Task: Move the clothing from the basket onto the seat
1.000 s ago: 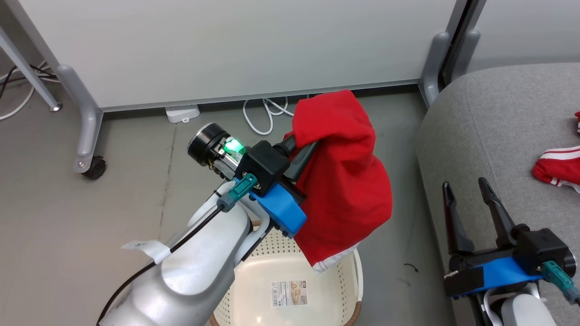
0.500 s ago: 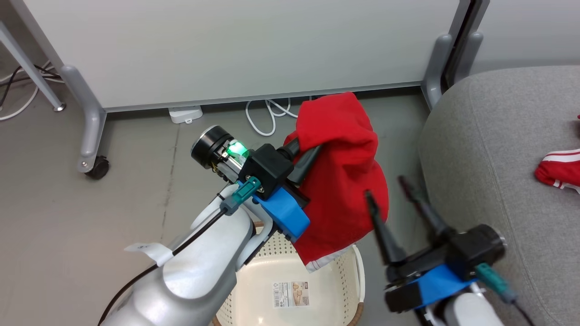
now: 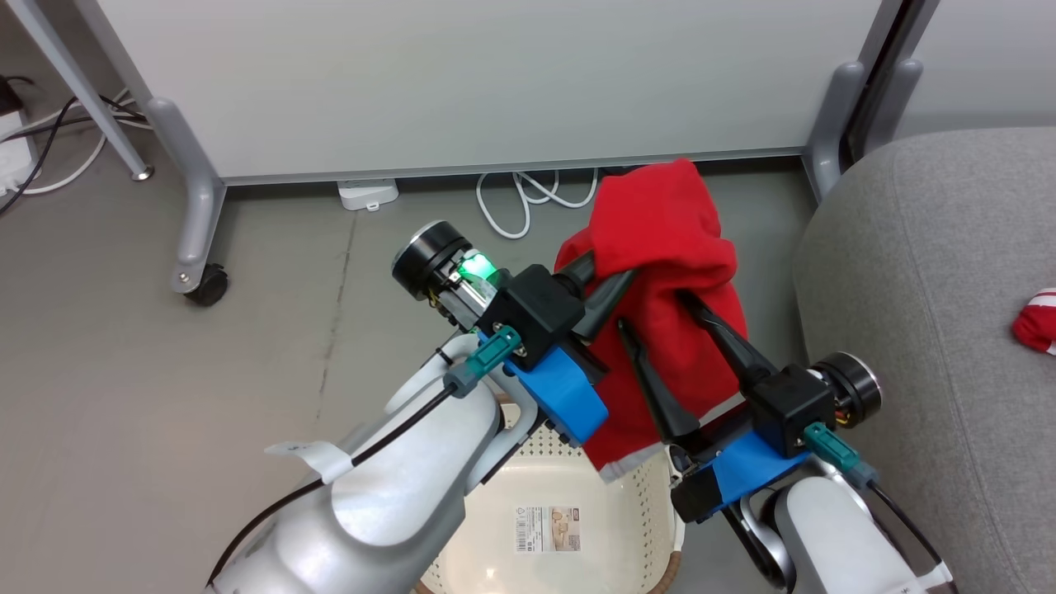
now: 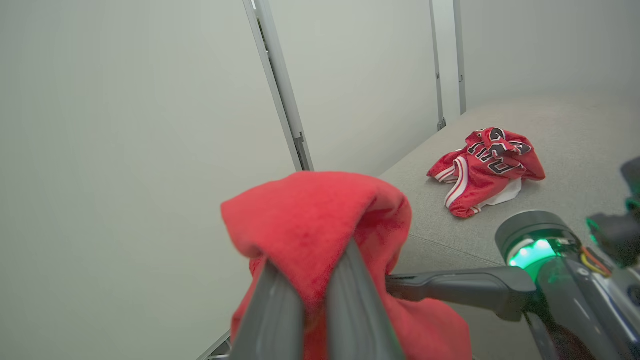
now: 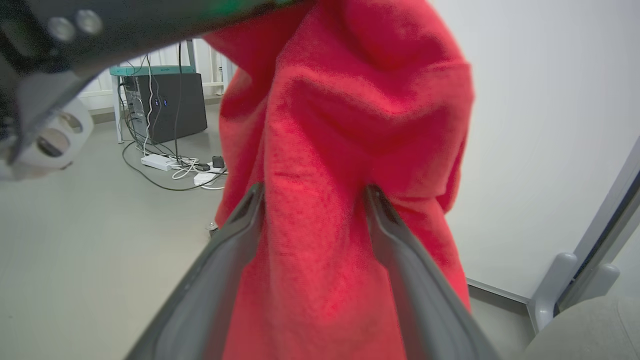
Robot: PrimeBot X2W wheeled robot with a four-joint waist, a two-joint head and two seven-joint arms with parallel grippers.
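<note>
our left claw (image 3: pixel 606 285) is clamped on the plain soft red fabric garment (image 3: pixel 668 247), which hangs lengthwise, hem down, over the cream perforated plastic basket (image 3: pixel 635 528). our right claw (image 3: pixel 660 318) is spread, straddling its folds.

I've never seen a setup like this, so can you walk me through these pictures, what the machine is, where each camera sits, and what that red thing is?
This is a wheeled robot with two arms, each ending in a two-fingered pincer. One picture looks down from its head; the other two come from cameras on its wrists, looking along the fingers. The left pincer is shut on a plain red garment, lifted above the cream laundry basket on the floor. The right pincer is open, its fingers either side of the hanging cloth. The left wrist picture shows a red jersey with white stripes already lying on the grey sofa. Cables and a partition wall stand behind.
</note>
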